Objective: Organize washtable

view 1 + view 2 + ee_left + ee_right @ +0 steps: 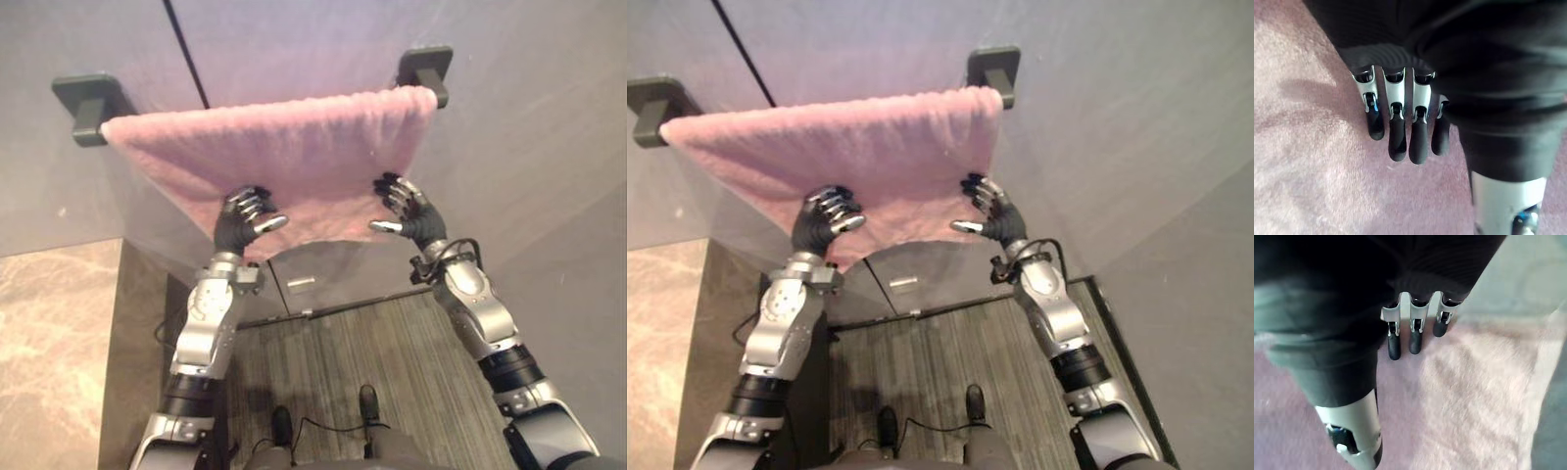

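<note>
Two hands in play, both on the pink towel (284,147).

Left eye view: the towel hangs spread flat on the wall between the left bracket (90,103) and the right bracket (427,69). Whatever bar carries it is hidden under the cloth. The left hand (245,217) is at the lower hem on the left and the right hand (406,210) is at the lower right edge. Both touch the cloth, with thumbs pointing in toward each other.

Right eye view: same layout. The towel's top right corner sits right at the right bracket, and both hands are low on the cloth, well apart from each other.

Left wrist view: the fingers (1398,137) are straight and side by side, tips laid on the pile. Nothing is pinched; the hand is spread and only pressing.

Right wrist view: the fingers (1414,340) are straight too, tips on the towel near its side edge, with the grey wall (1528,274) past it. The thumb (1354,431) is held off to the side. This hand isn't clamped on anything either.

Handling, my read:
- **Feel:** light, soft, fully limp, thick pile. It won't hold a shape and it isn't fragile.
- **Risk:** it will likely slide on its support if you drag one side harder than the other.
- **Where to hold:** to shift or straighten it, pinch the lower hem corners thumb against fingers, one hand each, and pull evenly.
- **Flat fingers:** fine for smoothing, but they give you no real hold.
</note>
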`<state>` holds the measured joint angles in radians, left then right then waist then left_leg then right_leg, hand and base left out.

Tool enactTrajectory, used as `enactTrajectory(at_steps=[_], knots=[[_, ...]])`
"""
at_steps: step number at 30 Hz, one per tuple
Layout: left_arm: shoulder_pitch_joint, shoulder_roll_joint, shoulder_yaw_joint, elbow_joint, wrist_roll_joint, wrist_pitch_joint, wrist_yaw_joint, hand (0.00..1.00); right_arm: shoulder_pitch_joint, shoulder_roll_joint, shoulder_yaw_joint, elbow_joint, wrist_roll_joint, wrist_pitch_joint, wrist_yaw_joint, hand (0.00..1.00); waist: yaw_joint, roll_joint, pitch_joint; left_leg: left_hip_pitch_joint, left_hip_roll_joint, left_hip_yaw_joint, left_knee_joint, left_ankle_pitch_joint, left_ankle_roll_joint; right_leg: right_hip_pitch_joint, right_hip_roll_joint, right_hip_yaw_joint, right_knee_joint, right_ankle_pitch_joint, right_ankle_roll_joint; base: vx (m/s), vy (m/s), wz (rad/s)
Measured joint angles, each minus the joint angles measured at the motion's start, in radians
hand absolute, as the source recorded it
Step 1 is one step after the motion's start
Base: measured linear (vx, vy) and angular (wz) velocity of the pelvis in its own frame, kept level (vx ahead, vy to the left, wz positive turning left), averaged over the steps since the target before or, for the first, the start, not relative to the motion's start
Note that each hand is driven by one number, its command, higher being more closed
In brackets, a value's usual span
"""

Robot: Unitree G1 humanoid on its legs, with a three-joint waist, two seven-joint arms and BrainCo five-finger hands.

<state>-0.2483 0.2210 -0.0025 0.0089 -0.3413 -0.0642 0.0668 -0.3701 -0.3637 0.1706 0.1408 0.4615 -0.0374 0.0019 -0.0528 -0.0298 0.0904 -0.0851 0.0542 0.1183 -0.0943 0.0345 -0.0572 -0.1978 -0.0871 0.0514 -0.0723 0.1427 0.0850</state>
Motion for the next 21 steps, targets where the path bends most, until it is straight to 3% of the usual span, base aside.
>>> enactTrajectory(at_steps=[4,11,17,21], knots=[[0.055,0.0,0.063,0.009,0.0,-0.012,0.0,0.0,0.099,0.004,-0.091,0.013,0.0,0.001,0.001,0.0,-0.019,0.001,0.0,0.001,0.0,0.001,-0.001,0.0,0.0,0.0,0.0,0.001,0.0,0.0,0.0,0.01,0.007,0.0],[0.164,-0.016,0.21,0.146,0.002,-0.009,0.001,0.0,0.254,0.064,-0.218,0.084,-0.001,0.012,0.024,0.0,-0.019,0.005,0.003,0.002,-0.001,0.005,-0.006,0.0,0.0,-0.002,0.0,0.001,0.0,-0.001,0.001,0.0,0.006,-0.01],[0.194,-0.039,0.216,0.298,0.005,-0.009,-0.004,0.0,0.332,0.15,-0.303,0.178,-0.041,0.025,0.026,0.0,-0.018,0.005,0.002,-0.002,-0.003,-0.011,0.0,0.0,0.0,0.004,-0.002,-0.019,-0.002,-0.002,0.002,0.03,0.023,0.07],[0.211,-0.063,0.224,0.433,0.035,-0.007,-0.025,0.0,0.361,0.199,-0.34,0.332,-0.045,0.025,0.045,0.0,-0.018,0.005,0.002,-0.001,-0.003,-0.016,0.001,0.0,0.0,0.009,-0.003,-0.023,-0.006,-0.002,0.002,0.01,0.013,0.02]])
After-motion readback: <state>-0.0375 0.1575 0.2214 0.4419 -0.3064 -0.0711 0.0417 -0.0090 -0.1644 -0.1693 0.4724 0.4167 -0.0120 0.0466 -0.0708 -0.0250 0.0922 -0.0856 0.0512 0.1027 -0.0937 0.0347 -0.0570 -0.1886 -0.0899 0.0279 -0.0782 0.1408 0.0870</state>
